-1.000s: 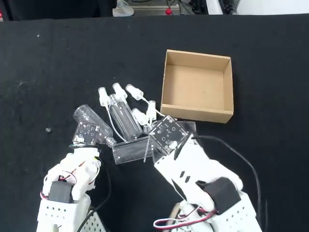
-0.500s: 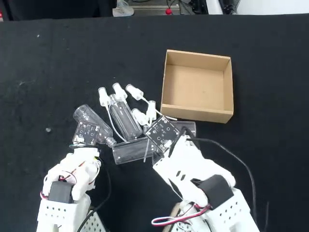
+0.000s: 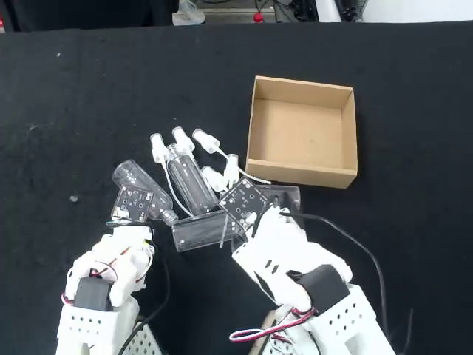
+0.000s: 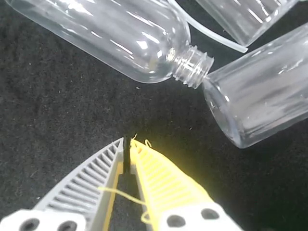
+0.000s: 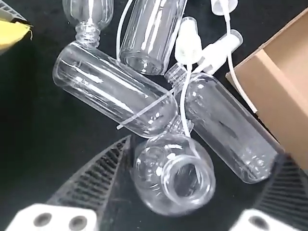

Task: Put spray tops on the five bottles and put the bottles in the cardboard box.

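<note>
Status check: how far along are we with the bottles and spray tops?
Done: nothing visible; the cardboard box holds no bottles, and the spray tops lie loose on the table. In hand: the right claw stands open around one uncapped bottle; the left claw is shut, empty, near the open neck of a second bottle. Left: essentially everything, capping all five and boxing them.

Bench (image 3: 81,81): black, matte surface, with a small pale speck (image 3: 74,198) toward 9 o'clock. Beyond its far edge at 12 o'clock: a clear plastic item (image 3: 189,12), a small red object (image 3: 258,18) and dark cables (image 3: 295,9), details indistinct.
</note>
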Tool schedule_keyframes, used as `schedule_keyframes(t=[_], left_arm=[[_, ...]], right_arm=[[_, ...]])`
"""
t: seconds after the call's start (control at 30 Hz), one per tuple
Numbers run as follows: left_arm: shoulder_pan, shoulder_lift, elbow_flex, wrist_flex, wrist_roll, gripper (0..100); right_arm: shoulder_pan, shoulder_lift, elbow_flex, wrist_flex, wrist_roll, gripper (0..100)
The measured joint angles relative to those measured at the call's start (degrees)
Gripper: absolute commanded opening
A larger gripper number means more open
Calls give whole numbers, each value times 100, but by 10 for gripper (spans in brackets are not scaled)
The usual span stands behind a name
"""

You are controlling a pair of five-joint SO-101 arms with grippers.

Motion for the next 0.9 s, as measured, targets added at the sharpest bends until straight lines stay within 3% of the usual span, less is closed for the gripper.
schedule_keyframes(t=[0.53, 0.77, 0.9], left_arm=[[0, 0, 0, 0, 0, 30], [0, 0, 0, 0, 0, 30], [0, 0, 0, 0, 0, 30]], right_arm=[[123, 0, 158, 0, 9, 332], [1178, -26, 158, 0, 888, 80], [1565, -35, 158, 0, 1116, 60]])
